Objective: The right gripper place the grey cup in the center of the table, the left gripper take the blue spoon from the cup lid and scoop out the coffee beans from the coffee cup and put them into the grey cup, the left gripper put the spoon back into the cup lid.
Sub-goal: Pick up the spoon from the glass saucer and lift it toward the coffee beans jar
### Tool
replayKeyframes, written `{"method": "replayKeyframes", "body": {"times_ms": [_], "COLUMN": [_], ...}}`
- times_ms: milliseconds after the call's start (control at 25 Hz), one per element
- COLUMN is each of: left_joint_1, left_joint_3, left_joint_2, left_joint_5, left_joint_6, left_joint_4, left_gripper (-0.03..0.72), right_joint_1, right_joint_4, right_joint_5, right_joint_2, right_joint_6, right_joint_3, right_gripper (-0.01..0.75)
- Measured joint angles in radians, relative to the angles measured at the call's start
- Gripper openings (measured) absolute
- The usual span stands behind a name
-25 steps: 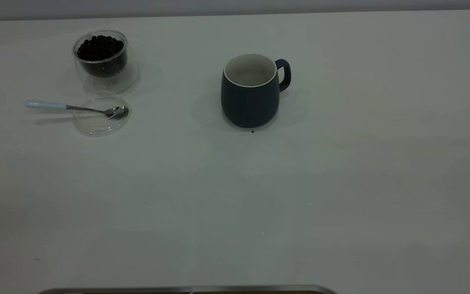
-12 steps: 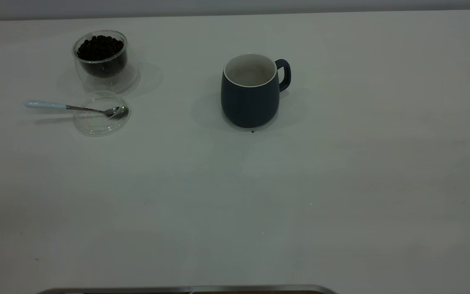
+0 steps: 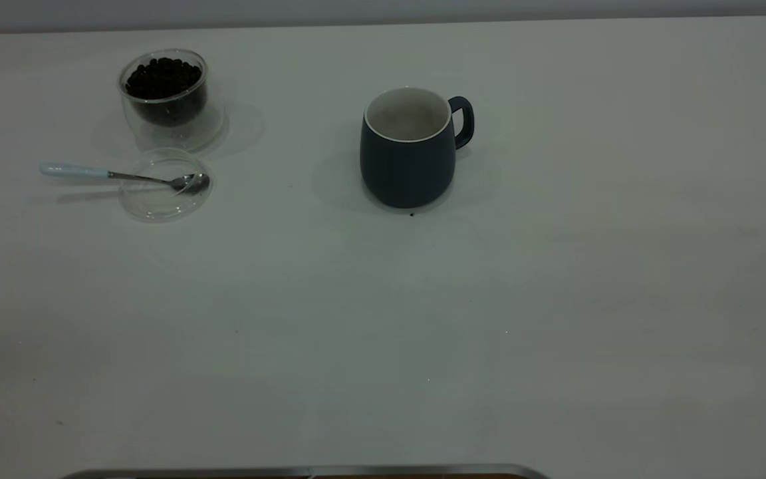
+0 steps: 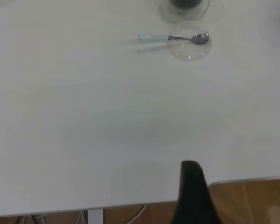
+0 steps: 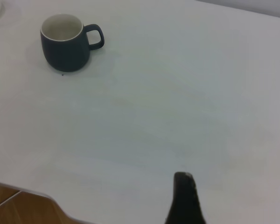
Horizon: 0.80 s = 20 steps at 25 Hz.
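Grey wall (image 3: 383, 10) behind; wood floor (image 4: 252, 200) below.

nothing has visibly changed on the table (image 3: 556, 299) since the earlier pictures.

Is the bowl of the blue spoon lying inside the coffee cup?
No, the bowl of the blue spoon rests in the cup lid, which lies on the table in front of the coffee cup.

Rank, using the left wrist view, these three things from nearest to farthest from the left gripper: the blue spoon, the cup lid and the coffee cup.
From the left gripper, parked at the table's near edge:
1. Cup lid, on the open table beyond the gripper, and blue spoon, its bowl resting in that lid: too close to call.
2. Coffee cup, just behind the lid, farthest.
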Motion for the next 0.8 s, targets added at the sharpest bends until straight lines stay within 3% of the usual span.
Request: {"method": "replayKeyframes", "body": {"times_ms": [520,800], "left_joint_1": [0.000,0.000], "left_joint_3": [-0.003,-0.101], "left_joint_2": [0.009,0.413], "left_joint_5": [-0.011,-0.202], "left_joint_6": [-0.032,-0.031], "left_joint_4": [-0.037,-0.154], "left_gripper": [0.581,0.581], "right_joint_1": [0.000,0.000], "right_joint_4": [0.000,0.000], "right_joint_5": [0.000,0.001], "right_joint_2": [0.000,0.000], "right_joint_6": [0.000,0.000], "right_joint_3": [0.000,0.000], "right_gripper": [0.590,0.590]}}
